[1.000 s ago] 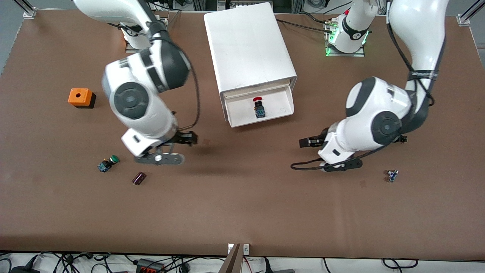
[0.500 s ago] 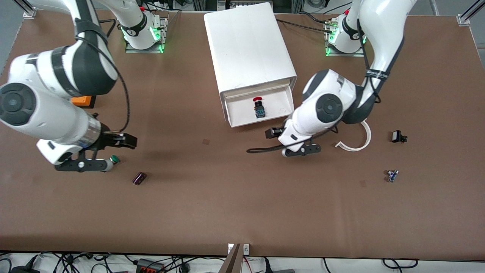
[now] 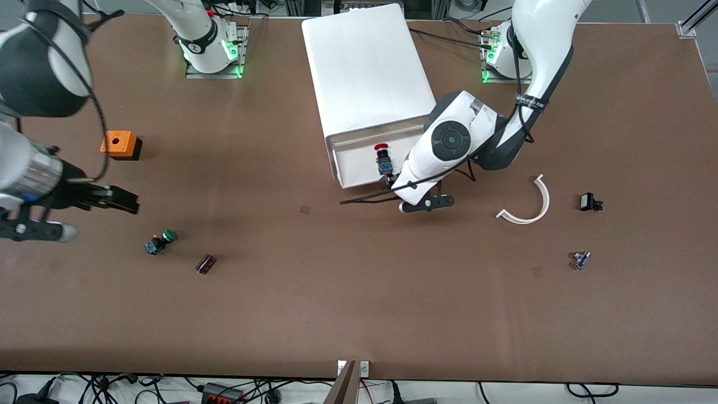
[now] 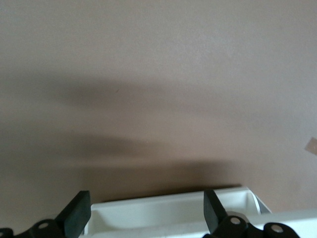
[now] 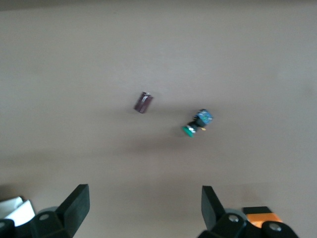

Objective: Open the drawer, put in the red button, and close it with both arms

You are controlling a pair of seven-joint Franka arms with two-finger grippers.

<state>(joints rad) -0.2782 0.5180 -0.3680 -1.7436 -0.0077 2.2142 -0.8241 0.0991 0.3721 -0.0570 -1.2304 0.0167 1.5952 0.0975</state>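
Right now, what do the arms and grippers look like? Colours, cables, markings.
Both arms are glossy white with dark grey joint caps and black cables along the links. The left arm wears a black lettered band. The left gripper and right gripper have black wedge-shaped fingers.

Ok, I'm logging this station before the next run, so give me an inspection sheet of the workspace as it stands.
Surface: brown table, flat, small marks.
Job's things: drawer open in the white cabinet; red button inside it.
Clutter: orange cube, green button, dark cylinder toward the right arm's end; white curved strip, black clip, small blue part toward the left arm's end.
Grippers: left gripper open at the drawer's front; right gripper open, over the table by the cube.
Cables: black cable hangs from the left wrist.
Surroundings: cables along the table's near edge.
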